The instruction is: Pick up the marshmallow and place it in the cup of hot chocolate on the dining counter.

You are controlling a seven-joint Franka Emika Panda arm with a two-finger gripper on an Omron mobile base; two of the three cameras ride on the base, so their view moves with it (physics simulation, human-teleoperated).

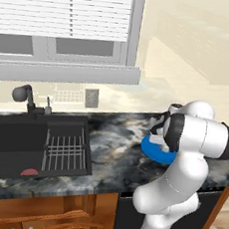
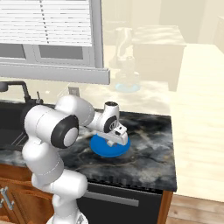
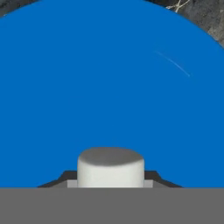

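Gripper [image 3: 110, 183] clenched on marshmallow [image 3: 110, 167], mid blue plate [image 3: 109, 78], nr counter's [image 2: 148, 135] right edge. Lift straight up, slow; don't squash or drag plate.

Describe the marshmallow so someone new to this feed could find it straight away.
Start at the black-and-grey marbled counter right of the black sink; a blue round plate lies on it beneath the arm's hand. In the hand view, the marshmallow sits on that plate between the tips of the gripper, which is shut on it. It is a tiny white stubby cylinder, the only pale thing against the blue.
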